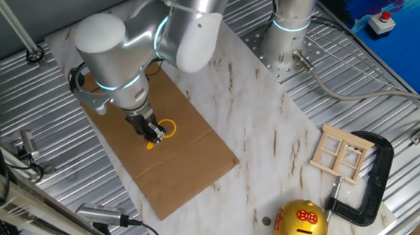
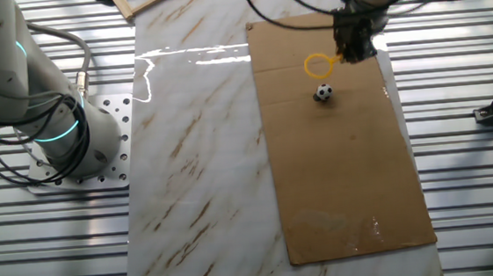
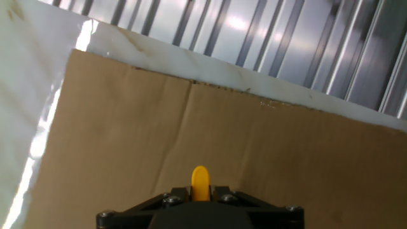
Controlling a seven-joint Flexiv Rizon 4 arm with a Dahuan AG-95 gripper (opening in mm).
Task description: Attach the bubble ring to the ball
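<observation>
My gripper (image 1: 151,135) is shut on the handle of the yellow-orange bubble ring (image 1: 171,123) and holds it low over the brown cardboard sheet (image 1: 176,165). In the other fixed view the gripper (image 2: 348,55) holds the ring (image 2: 317,57) with the hoop sticking out sideways, just beyond the tiny black-and-white ball (image 2: 323,94), which rests on the cardboard (image 2: 346,174). Hoop and ball look apart. In the hand view only the handle's tip (image 3: 200,181) shows between the jaws of the gripper (image 3: 200,191); the hoop and ball are hidden there. The ball is hidden in the first fixed view.
A gold piggy bank (image 1: 302,223), a small wooden window frame (image 1: 340,154) and a black clamp (image 1: 376,176) sit at the near right of the marble table. The arm's base (image 2: 62,144) stands at the table's side. Ribbed metal surrounds the table.
</observation>
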